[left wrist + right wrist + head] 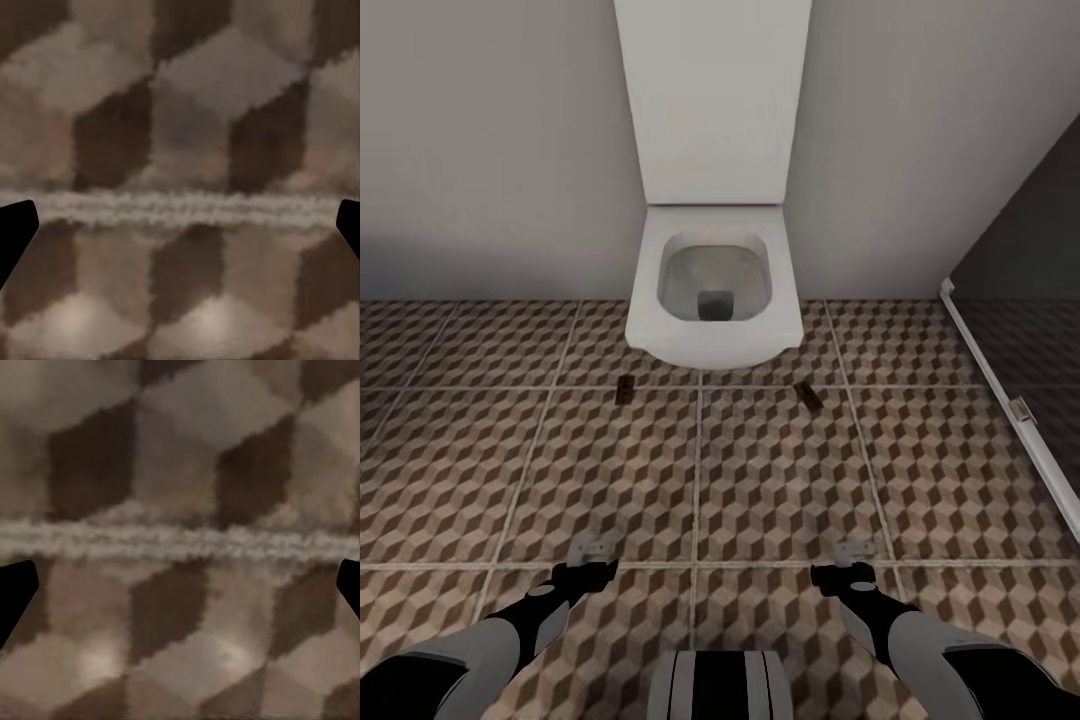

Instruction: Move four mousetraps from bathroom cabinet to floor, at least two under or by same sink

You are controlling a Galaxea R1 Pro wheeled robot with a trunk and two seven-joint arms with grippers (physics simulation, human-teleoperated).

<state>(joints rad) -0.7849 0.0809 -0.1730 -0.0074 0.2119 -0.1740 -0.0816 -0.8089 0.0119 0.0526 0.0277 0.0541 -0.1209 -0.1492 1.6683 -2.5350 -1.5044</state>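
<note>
Two mousetraps lie on the bathroom floor (780, 480) before a toilet (712, 290), one (626, 389) at its left front, the other (807, 395) at its right; no sink is visible, so you risk failing the sink condition. Your left gripper (592, 548) and right gripper (852, 550), both spread wide and empty, hover well short of them.

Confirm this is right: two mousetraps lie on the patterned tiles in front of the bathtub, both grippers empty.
Wrong fixture: the head view shows a toilet, not a bathtub. The two mousetraps do lie on the floor before it, and the left gripper and right gripper are empty.
</note>
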